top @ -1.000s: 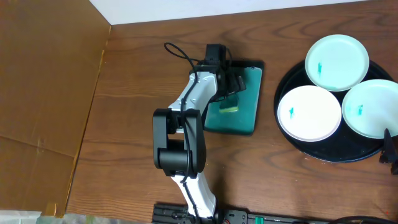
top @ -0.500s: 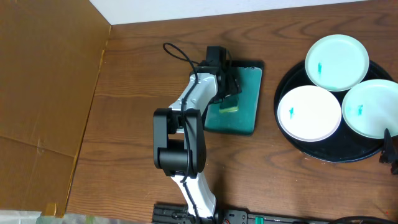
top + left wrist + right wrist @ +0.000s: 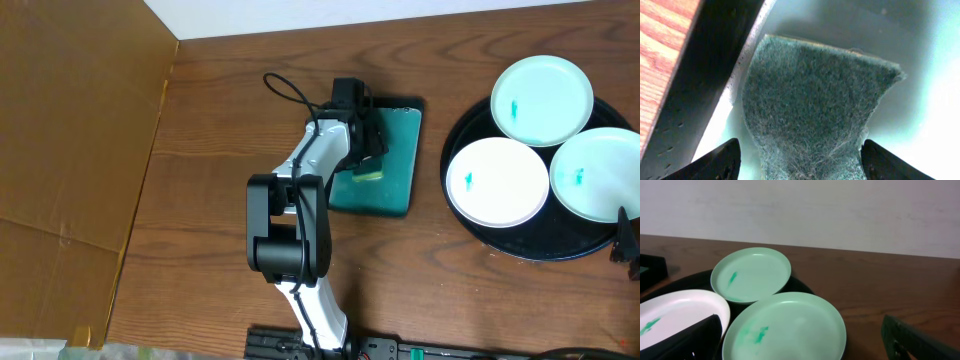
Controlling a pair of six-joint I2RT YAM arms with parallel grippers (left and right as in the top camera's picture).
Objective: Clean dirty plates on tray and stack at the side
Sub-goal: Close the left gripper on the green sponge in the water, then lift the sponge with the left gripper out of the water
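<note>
Three plates [image 3: 498,182] are lying smudged on the tray [image 3: 530,250] at three o'clock. The left gripper [image 3: 800,165], jaws spread astride the sponge [image 3: 815,100], is needing a deep, centred closure before lifting. The right gripper [image 3: 805,341] is hovering spread.

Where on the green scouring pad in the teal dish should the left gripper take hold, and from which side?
Probably across its two narrowing side edges, from straight above. The scouring pad lies flat in the teal dish, whose raised black rim blocks a sideways approach, and the left gripper has its open jaws straddling it.
</note>
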